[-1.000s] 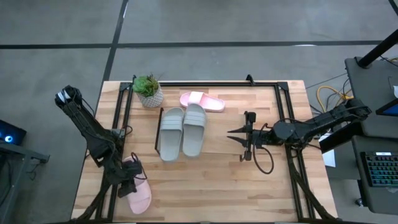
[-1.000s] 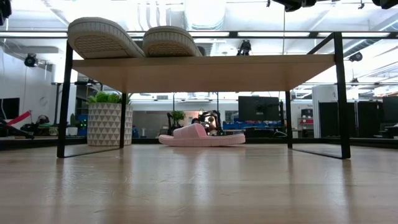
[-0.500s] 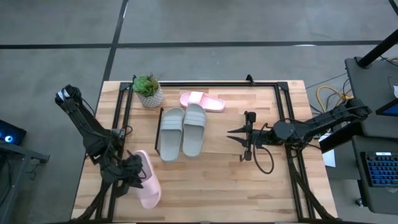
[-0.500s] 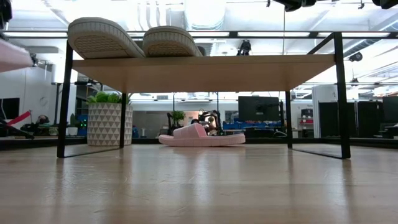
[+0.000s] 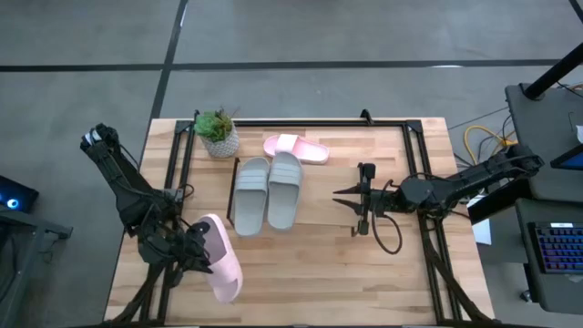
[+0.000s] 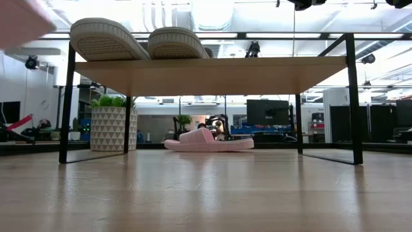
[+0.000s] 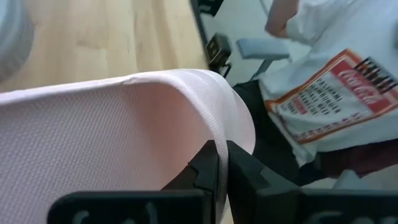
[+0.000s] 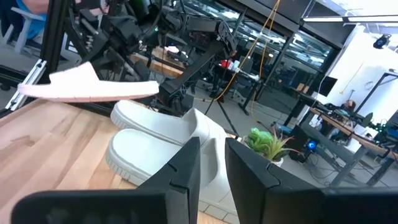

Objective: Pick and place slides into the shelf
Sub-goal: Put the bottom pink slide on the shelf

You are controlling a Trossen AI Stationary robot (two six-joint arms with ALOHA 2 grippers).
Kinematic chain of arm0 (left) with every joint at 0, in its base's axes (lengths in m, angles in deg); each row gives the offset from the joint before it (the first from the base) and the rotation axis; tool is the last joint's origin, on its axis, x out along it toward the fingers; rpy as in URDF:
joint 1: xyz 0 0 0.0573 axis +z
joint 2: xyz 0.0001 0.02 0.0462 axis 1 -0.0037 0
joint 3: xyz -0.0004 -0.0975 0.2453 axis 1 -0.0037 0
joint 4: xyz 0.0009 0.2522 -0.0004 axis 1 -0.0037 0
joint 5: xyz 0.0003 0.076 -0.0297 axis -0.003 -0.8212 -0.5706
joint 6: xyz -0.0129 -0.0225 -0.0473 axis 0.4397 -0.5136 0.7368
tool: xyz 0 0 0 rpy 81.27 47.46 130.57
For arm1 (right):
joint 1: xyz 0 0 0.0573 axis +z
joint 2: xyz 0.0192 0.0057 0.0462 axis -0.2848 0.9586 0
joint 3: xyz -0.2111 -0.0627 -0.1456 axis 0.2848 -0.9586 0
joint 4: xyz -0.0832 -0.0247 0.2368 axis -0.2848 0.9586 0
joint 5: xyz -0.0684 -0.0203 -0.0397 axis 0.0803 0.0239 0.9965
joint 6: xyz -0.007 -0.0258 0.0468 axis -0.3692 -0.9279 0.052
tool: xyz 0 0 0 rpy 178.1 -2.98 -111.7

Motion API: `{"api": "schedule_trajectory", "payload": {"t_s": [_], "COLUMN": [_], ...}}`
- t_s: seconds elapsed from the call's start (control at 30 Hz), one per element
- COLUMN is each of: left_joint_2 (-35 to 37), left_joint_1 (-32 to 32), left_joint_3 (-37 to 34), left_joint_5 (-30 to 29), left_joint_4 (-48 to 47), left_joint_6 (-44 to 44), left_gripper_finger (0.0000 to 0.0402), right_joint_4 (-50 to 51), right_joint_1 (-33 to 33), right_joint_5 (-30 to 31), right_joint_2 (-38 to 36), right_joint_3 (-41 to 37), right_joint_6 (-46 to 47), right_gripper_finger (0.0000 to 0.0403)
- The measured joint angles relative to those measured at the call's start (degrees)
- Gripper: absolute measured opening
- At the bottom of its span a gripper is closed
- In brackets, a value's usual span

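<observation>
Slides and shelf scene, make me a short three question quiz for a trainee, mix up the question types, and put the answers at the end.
1. True or false: both grey slides already lie on the shelf.
2. Which gripper holds a pink slide? A) left gripper B) right gripper C) neither
3. Fill in: the other pink slide lies on the table beyond the shelf, near the potted ____.

Key: 1 true; 2 A, it is shut on the slide and holds it lifted off the table, while the right gripper holds nothing; 3 plant.
</observation>
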Motion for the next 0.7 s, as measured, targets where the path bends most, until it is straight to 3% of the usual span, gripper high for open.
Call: {"api": "schedule_trajectory", "payload": {"t_s": [0.2, 0.33, 0.7], "left_joint_2": [-0.03, -0.60, -2.42], "left_joint_1": [-0.02, 0.00, 0.00], "left_joint_3": [5.29, 8.03, 9.73], "left_joint_5": [-3.73, -11.02, -30.55], "left_joint_4": [-2.29, -5.44, -2.70], "left_joint_6": [-6.24, -13.42, -29.56], "left_gripper_finger": [0.0000, 0.0000, 0.0000], "right_joint_4": [0.00, -0.08, -1.78], "right_joint_1": [0.00, 0.00, 0.00], "right_joint_5": [0.00, -0.02, -0.04], "right_joint_2": [0.00, 0.00, 0.00], "right_joint_3": [0.00, 0.00, 0.02], "right_joint_6": [0.00, 0.00, 0.44], "right_gripper_finger": [0.0060, 0.0059, 0.0059]}}
